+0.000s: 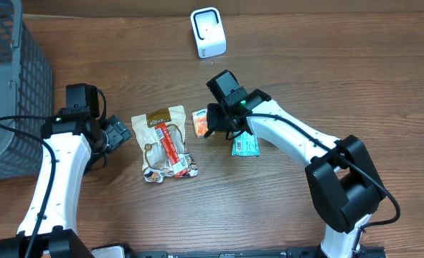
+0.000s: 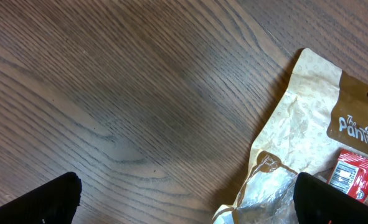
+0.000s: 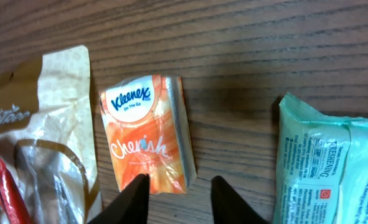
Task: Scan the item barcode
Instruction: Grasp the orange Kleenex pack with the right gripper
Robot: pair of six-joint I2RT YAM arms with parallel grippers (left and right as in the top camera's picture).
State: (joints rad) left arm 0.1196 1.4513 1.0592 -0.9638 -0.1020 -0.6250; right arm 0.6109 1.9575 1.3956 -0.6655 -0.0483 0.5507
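Orange tissue pack, right fingers narrowly apart over its end, left fingers wide

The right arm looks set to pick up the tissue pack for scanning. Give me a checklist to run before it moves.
1. Right jaws parted and empty: ok.
2. Right jaws straddling the Kleenex pack: not ok; one finger overlaps its face in the wrist view.
3. Kleenex pack apart from the wipes pack: ok, bare wood between them.
4. Barcode position on the Kleenex pack: cannot tell; only the branded face shows.
5. Scanner upright at the table's far side: ok.
6. Left jaws open, holding nothing, beside the snack bag: ok.
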